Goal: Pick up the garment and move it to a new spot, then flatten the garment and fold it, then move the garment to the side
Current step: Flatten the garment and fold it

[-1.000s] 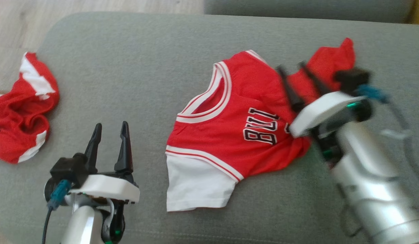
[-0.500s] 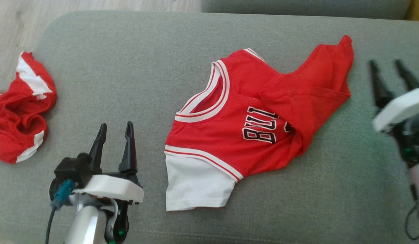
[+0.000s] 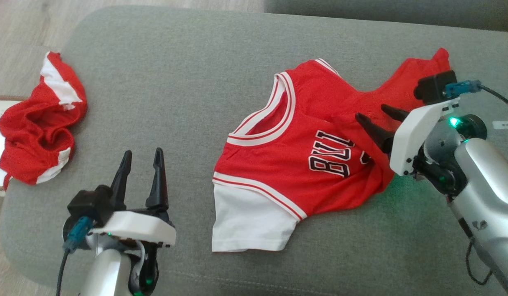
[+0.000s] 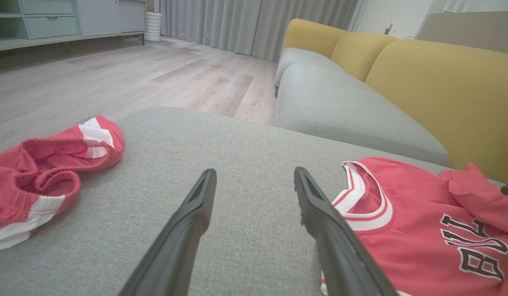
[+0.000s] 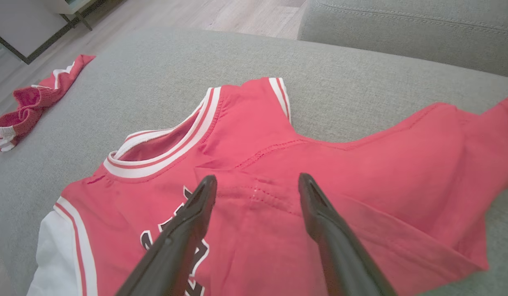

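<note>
Grey fabric cushion (image 3: pixel 176 82) carries everything. The jersey (image 3: pixel 287 164) lies right of the cushion's centre, collar toward its left and white sleeve toward its near edge. The jersey's lower part forms a flap (image 3: pixel 398 88) doubled over the lettering. Crumpled shorts (image 3: pixel 36 131) sit at the cushion's left edge. The right hand (image 3: pixel 370 112), released and empty, is over the cushion's right part with its fingertips at the flap; contact cannot be told. The left hand (image 3: pixel 143 151), likewise released, hangs above the cushion's near left.

Judged step: flattening. Pinch only the flap's top layer near its hem, then draw it low toward the cushion's right end. Pinning the sleeve would likely prevent sliding.
</note>
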Robot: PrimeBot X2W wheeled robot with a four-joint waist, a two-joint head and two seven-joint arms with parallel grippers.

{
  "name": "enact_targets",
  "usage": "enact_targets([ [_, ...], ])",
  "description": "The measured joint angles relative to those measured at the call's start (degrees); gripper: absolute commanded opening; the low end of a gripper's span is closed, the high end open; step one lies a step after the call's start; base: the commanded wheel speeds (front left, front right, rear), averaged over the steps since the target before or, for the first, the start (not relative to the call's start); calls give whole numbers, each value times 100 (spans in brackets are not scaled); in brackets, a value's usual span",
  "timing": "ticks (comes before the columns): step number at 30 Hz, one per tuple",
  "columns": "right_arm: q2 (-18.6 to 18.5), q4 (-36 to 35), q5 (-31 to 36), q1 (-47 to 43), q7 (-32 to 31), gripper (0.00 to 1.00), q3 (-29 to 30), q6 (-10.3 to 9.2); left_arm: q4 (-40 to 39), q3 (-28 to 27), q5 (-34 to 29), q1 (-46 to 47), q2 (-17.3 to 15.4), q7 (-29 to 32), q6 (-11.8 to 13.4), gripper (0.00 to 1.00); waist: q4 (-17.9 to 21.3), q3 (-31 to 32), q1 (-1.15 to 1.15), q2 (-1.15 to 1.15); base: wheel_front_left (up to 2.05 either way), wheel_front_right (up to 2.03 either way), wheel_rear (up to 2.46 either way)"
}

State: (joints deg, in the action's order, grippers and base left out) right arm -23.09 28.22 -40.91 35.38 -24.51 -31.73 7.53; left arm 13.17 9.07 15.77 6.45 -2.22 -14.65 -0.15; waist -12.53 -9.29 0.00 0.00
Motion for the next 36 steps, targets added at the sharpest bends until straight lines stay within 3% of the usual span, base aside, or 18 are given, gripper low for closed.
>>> enact_targets([
  [16,-46,624,-46,296,-164,97,-335,0,3,67,13,-2,-1,0,49,100,-169,-20,0,0,0,0,0],
  [22,14,686,-179,296,-172,0,-556,0,3,65,12,-2,-1,0,51,100,-150,-51,0,0,0,0,0],
  [30,13,710,-186,381,431,0,-619,0,12,-21,10,-2,-1,0,51,100,-49,15,0,0,0,0,0],
  [36,-85,501,-132,378,1070,0,-233,0,14,-44,9,-15,-1,0,52,100,67,113,0,0,0,0,0],
])
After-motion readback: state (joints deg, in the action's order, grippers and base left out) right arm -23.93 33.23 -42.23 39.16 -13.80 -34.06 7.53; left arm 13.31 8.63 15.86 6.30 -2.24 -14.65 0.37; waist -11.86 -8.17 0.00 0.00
